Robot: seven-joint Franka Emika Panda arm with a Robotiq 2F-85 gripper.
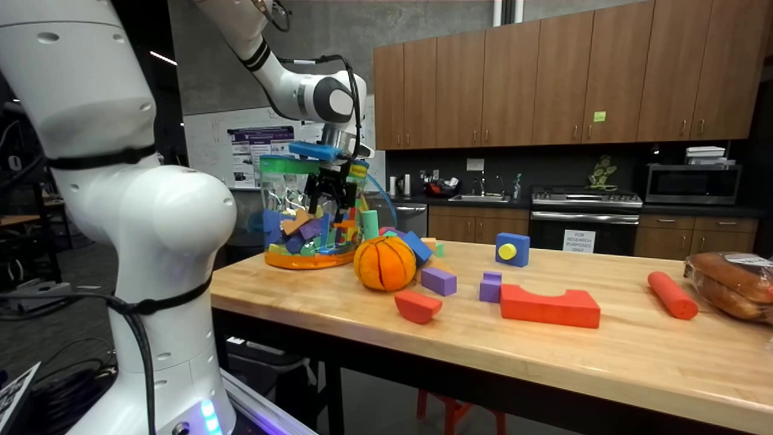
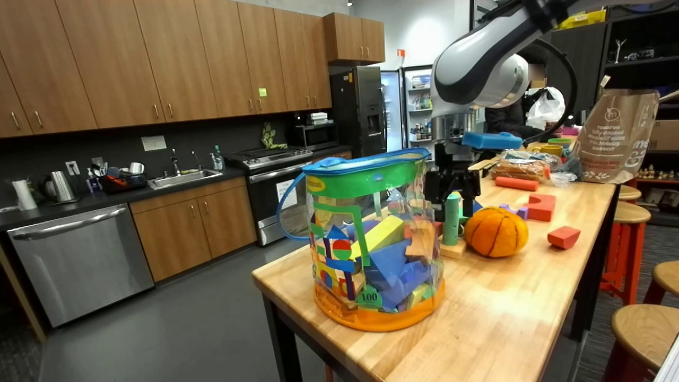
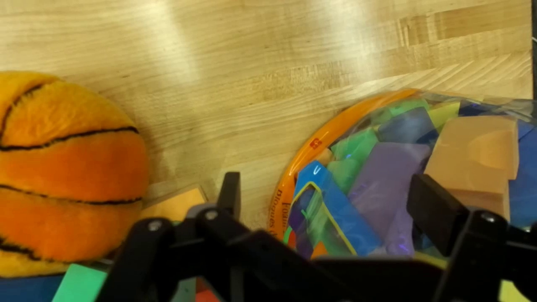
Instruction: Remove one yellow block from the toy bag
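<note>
The toy bag stands at the table's end in both exterior views [image 1: 308,261] [image 2: 360,183], with a green and blue top, clear walls and an orange base. Its base shows at the right in the wrist view [image 3: 310,147]. A long yellow block [image 2: 385,233] lies on the pile inside the bag. Another yellow piece shows low in the bag [image 1: 278,249], and part of one shows in the wrist view [image 3: 444,114]. My gripper [image 3: 331,205] is open and empty, pointing down beside the bag's wall [image 1: 331,208] [image 2: 451,199]. Whether it touches the wall cannot be told.
An orange ball [image 1: 384,264] [image 3: 71,167] sits beside the bag. A green cylinder [image 2: 452,223] stands upright close to the gripper. Purple blocks [image 1: 439,281], a red half-round [image 1: 418,307], a red arch [image 1: 549,307] and a blue cube [image 1: 512,249] lie further along the table.
</note>
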